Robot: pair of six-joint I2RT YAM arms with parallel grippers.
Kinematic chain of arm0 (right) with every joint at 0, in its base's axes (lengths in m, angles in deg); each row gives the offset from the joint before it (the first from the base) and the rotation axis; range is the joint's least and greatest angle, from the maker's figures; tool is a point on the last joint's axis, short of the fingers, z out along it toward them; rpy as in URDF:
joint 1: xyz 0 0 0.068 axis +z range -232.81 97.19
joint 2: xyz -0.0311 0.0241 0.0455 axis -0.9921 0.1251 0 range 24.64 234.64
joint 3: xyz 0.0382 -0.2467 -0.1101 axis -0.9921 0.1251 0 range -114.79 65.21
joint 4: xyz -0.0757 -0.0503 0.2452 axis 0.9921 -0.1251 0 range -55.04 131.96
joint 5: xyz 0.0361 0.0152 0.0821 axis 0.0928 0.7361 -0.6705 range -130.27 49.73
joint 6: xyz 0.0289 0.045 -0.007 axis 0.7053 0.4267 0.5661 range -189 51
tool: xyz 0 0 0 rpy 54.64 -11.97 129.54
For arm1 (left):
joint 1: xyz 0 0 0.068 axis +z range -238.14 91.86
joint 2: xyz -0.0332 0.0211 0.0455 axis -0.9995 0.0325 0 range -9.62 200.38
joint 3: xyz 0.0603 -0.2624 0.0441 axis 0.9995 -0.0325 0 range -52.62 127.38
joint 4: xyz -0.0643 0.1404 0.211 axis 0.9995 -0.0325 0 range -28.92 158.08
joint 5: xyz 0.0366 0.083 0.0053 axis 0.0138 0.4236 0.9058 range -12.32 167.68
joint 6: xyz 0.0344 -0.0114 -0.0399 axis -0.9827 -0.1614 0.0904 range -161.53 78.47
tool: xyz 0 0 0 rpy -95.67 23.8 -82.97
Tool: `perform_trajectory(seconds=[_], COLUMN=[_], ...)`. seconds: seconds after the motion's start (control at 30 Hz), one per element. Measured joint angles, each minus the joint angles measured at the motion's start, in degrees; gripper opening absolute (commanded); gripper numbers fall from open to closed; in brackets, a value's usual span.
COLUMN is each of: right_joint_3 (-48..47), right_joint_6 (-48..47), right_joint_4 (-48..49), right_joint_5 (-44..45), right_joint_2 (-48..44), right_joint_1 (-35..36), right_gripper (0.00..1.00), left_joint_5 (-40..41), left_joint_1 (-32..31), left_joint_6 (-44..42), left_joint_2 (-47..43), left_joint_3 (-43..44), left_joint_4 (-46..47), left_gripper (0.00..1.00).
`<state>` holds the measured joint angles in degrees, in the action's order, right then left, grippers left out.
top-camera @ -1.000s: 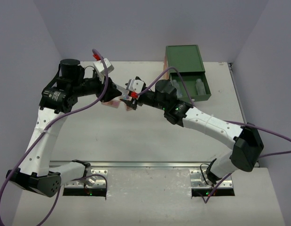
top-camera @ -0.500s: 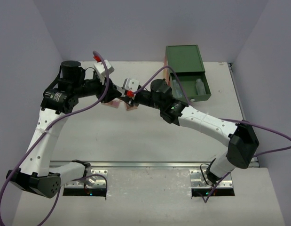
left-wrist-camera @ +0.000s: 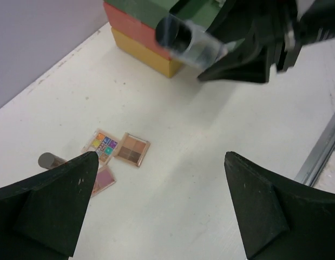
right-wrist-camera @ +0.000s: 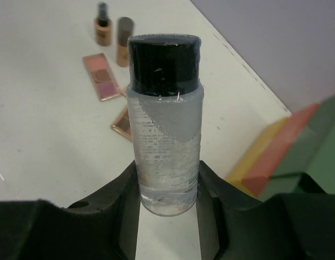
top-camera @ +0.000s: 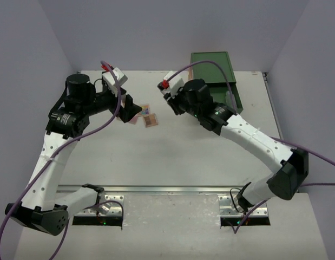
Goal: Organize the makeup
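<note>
My right gripper (right-wrist-camera: 167,173) is shut on a clear bottle (right-wrist-camera: 164,119) with a black cap, held tilted above the table. The left wrist view shows that bottle (left-wrist-camera: 191,44) in the air near the drawer chest (left-wrist-camera: 140,30). My left gripper (left-wrist-camera: 161,157) hangs open and empty over bare table, left of three flat palettes (left-wrist-camera: 132,150). From above, the palettes (top-camera: 150,119) lie between the left gripper (top-camera: 132,111) and the right gripper (top-camera: 175,103). Two amber bottles (right-wrist-camera: 124,40) stand beyond the palettes (right-wrist-camera: 101,76).
The green chest (top-camera: 213,67) stands at the back right, its top drawer (top-camera: 237,103) pulled out with small clear bottles inside. Orange and yellow drawers show below it (right-wrist-camera: 264,162). The table's back edge meets the wall behind the palettes.
My left gripper has opened. My right arm has moved away from the palettes toward the chest, with the clear bottle in its jaws.
</note>
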<state>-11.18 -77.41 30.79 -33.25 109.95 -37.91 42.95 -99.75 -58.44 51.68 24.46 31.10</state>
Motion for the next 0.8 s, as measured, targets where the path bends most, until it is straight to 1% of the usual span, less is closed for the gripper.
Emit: perform_trajectory(seconds=[0.1,0.23,0.37,0.47,0.67,0.73,0.77,0.8], right_joint_3=[-0.78,-1.08,-0.80,0.11,0.28,0.21,0.17,0.16], right_joint_6=[5.03,11.61,15.65,17.39,19.07,19.34,19.46,19.65], right_joint_4=[-6.17,-12.08,-16.23,-18.38,-20.39,-21.09,-21.43,-21.89], right_joint_5=[2.83,6.07,7.42,6.86,4.33,3.48,3.02,2.59], right_joint_2=[-3.45,-6.68,-7.34,-7.04,-3.14,-1.32,-0.42,0.35], right_joint_1=[-6.77,-16.24,-22.41,-25.44,-29.29,-29.52,-29.56,-29.57], right_gripper=[0.00,0.00,0.04,0.09,0.11,0.13,0.19,0.27], left_joint_5=[3.77,10.49,16.47,19.70,22.86,23.40,23.67,23.91], left_joint_1=[0.00,0.00,0.00,0.00,0.00,0.00,0.00,0.00], left_joint_6=[0.77,0.91,0.53,0.05,-1.10,-1.35,-1.44,-1.58], left_joint_2=[-0.87,-1.67,-1.40,-0.60,-0.44,-0.44,-0.44,-0.44], left_joint_3=[-0.22,-1.50,-4.63,-6.82,-9.82,-10.12,-10.19,-10.26], left_joint_4=[1.77,3.90,4.39,4.08,4.35,4.56,4.66,4.78], left_gripper=[1.00,1.00,1.00,1.00,1.00,1.00,1.00,1.00])
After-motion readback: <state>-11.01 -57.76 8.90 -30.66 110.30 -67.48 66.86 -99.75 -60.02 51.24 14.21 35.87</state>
